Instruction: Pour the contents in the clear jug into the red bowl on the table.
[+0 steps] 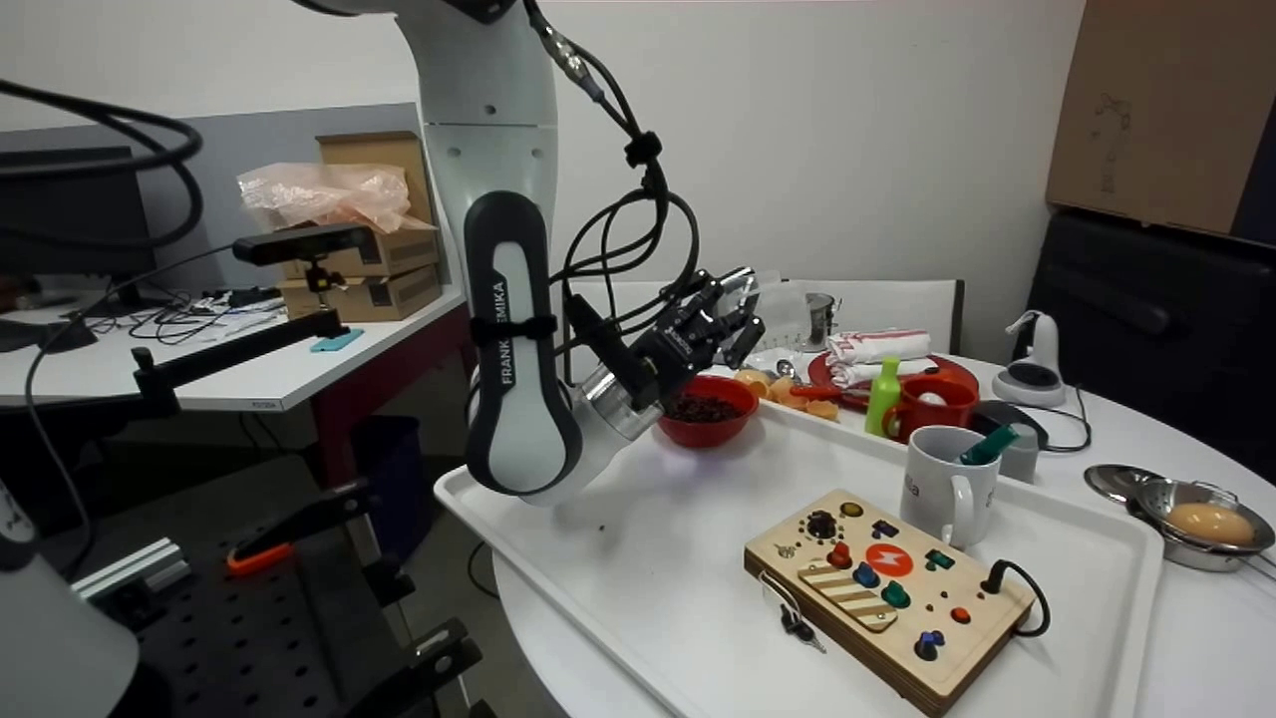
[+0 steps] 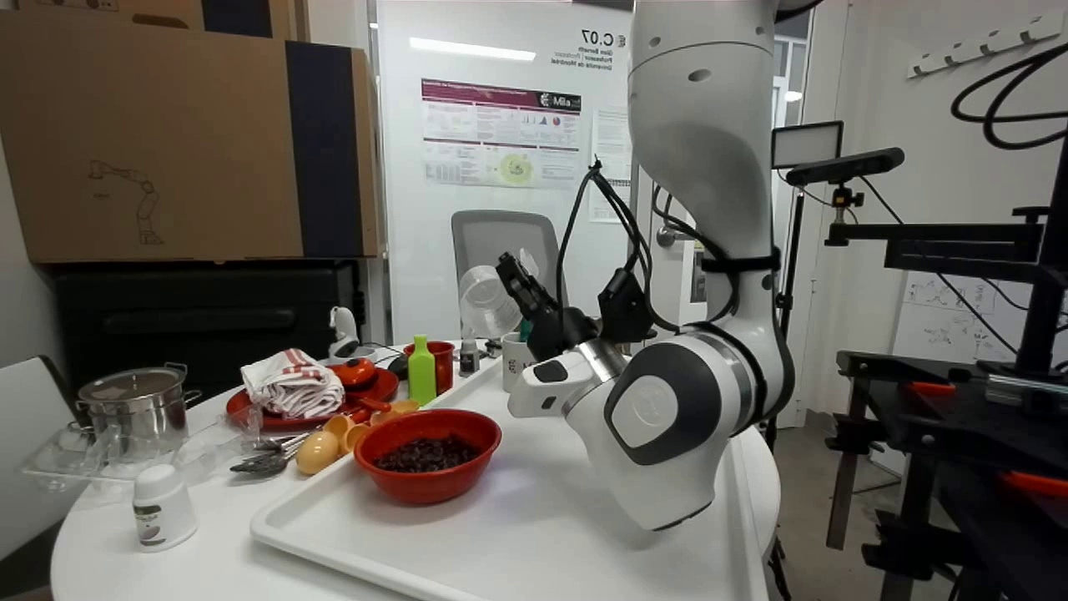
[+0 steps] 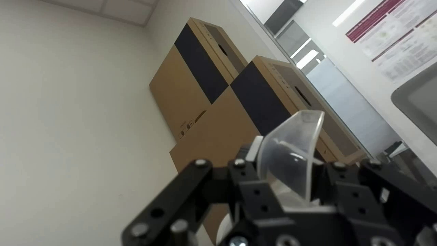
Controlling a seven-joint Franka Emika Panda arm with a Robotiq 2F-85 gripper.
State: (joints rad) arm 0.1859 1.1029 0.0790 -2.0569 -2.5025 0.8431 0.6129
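My gripper (image 1: 740, 311) is shut on the clear jug (image 2: 488, 302), whose see-through wall sits between the fingers in the wrist view. The jug (image 3: 290, 157) is tipped over, and its wall shows no dark stuff inside. Below and beside it, the red bowl (image 2: 430, 488) rests on a white rimmed tray (image 2: 534, 542) that lies on the white table (image 2: 209, 576). Dark contents (image 2: 425, 455) cover the bottom of the bowl, and both exterior views show them. The gripper hangs above the tray, higher than the bowl rim. The bowl is out of the wrist view.
A wooden panel with knobs (image 1: 887, 598) and a white mug (image 1: 942, 489) stand on the tray. Beyond the tray's edge are eggshells (image 2: 334, 438), a green bottle (image 2: 421, 371), a red plate with a cloth (image 2: 292, 384), a steel pot (image 2: 138, 401) and a white bottle (image 2: 163, 509).
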